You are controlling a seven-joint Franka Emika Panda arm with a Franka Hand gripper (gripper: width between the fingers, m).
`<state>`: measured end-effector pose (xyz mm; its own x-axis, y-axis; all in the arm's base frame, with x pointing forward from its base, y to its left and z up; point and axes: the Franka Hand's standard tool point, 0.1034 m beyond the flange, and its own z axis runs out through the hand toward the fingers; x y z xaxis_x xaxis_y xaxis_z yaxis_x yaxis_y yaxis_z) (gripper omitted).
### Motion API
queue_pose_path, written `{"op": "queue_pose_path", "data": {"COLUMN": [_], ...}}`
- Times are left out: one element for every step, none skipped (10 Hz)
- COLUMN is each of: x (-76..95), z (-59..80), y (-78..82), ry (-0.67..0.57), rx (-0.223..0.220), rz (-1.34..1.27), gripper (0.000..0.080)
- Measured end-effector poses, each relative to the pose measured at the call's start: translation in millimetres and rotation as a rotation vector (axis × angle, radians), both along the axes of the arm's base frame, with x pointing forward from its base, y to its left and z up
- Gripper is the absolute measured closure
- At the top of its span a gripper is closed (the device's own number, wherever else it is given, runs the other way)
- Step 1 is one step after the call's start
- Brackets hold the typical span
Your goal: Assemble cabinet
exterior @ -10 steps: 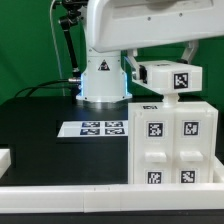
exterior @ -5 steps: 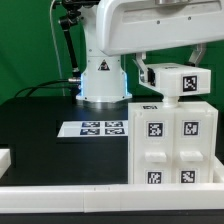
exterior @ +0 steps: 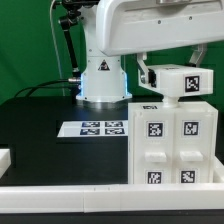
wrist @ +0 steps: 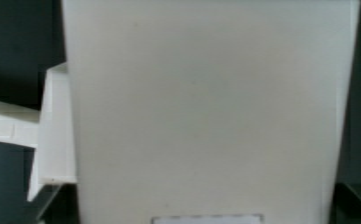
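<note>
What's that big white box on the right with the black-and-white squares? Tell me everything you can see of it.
The cabinet is a white, plastic-looking box standing upright on the black table, at the exterior view's right. Grooves split its front into panels carrying four square black-and-white tags; a fifth tag lies on top. A smaller tagged white block sits just above it; whether they touch is unclear.

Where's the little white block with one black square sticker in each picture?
Exterior view: the white tagged block is right above the cabinet, toward the exterior view's right.
Wrist view: probably the plain white face filling most of the picture. No tag shows, so that is not certain.
Shared landmark: the black table, seemingly the dark areas beside that white face.
</note>
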<state>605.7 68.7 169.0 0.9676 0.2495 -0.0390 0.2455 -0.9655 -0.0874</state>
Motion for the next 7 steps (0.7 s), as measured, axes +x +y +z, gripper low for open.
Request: {"op": "queue_pose_path", "data": {"x": [-0.1, -0.7, -1.2, -0.1, 1.5, 3.1, 3.5], "z": [-4.5, -9.0, -13.4, -14.2, -14.2, -14.2, -13.7], "y": [-1.5, -2.3, -2.5, -2.1, -1.0, -1.0, -1.5], "ry": [0.005, 0.012, 0.016, 0.01, -0.001, -0.011, -0.013], "rx": [0.0, -0.001, -0.002, -0.003, -0.003, -0.003, -0.003], "rz": [0.009, 0.01, 0.01, 0.008, 0.009, 0.009, 0.008], "gripper": [0.0239, 0.0239, 0.0239, 0.0239, 0.0239, 0.0239, 0.0239]}}
